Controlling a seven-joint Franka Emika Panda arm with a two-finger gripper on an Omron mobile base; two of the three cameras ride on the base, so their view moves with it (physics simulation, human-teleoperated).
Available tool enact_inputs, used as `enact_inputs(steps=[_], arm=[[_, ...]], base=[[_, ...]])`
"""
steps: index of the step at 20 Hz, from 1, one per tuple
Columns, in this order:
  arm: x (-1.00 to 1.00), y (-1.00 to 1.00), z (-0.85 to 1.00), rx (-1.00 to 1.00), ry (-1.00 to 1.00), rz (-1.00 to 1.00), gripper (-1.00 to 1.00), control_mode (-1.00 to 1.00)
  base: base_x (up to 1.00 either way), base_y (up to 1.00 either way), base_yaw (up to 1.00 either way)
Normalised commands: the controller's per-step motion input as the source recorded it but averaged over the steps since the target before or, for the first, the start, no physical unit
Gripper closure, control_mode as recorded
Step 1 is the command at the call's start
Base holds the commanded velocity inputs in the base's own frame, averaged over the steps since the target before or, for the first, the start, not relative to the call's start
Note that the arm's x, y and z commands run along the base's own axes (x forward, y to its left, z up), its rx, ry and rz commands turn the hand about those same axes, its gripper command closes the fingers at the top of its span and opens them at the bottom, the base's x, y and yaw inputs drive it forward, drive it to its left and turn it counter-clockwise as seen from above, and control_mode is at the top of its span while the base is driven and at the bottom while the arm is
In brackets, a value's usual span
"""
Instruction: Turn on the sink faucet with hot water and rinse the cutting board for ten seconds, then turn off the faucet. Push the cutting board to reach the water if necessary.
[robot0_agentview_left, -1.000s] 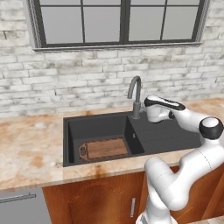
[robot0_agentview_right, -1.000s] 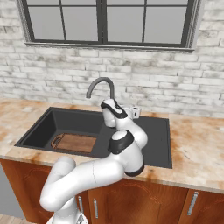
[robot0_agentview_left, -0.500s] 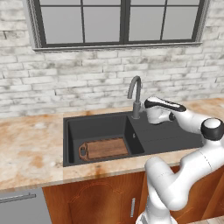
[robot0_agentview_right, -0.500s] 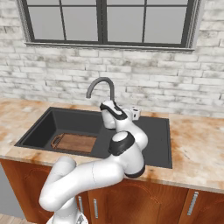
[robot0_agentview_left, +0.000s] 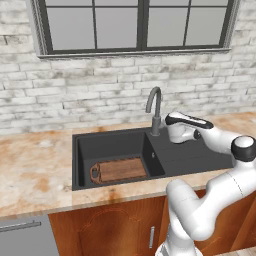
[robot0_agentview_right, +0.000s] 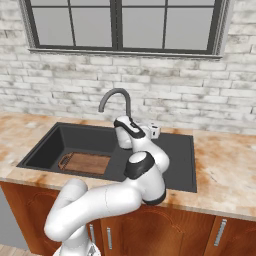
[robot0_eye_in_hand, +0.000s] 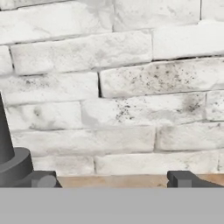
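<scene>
- At the back edge of the sink (robot0_agentview_left: 120, 145), the gripper (robot0_eye_in_hand: 111, 180) is hovering level with the base of the faucet (robot0_agentview_left: 154, 107), pointing toward the brick wall (robot0_eye_in_hand: 131, 87).
- Seen from the hand view, the faucet's dark base is sitting at about nine o'clock of the fingertips (robot0_eye_in_hand: 183, 178), just beside the left one, and no contact can be made out.
- Judging by the task, the coming move is turning on that sideways gap: the hand likely needs to be shifting toward nine o'clock to reach the thin side lever (too small to make out here).
- Fingers are standing well apart and gripping nothing.
- Down in the basin, the cutting board (robot0_agentview_left: 120, 170) is lying flat, its long axis running nine to three o'clock in the left base view, looped handle at nine.
- No water is running from the spout, so the rinse is not yet starting.
</scene>
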Motion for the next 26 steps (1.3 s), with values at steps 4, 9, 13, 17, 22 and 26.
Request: enact_inputs(steps=[4,9,13,17,22,26], arm=[[0.0,-0.42,0.0,0.0,0.0,0.0,-1.0,-1.0],[0.0,-0.47,0.0,0.0,0.0,0.0,-1.0,-1.0],[0.0,-0.47,0.0,0.0,0.0,0.0,-1.0,-1.0],[0.0,-0.46,0.0,0.0,0.0,0.0,-1.0,-1.0],[0.0,-0.42,0.0,0.0,0.0,0.0,-1.0,-1.0],[0.0,-0.39,0.0,0.0,0.0,0.0,-1.0,-1.0]], base=[[0.0,0.0,0.0],[0.0,0.0,0.0],[0.0,0.0,0.0],[0.0,0.0,0.0],[0.0,0.0,0.0],[0.0,0.0,0.0]])
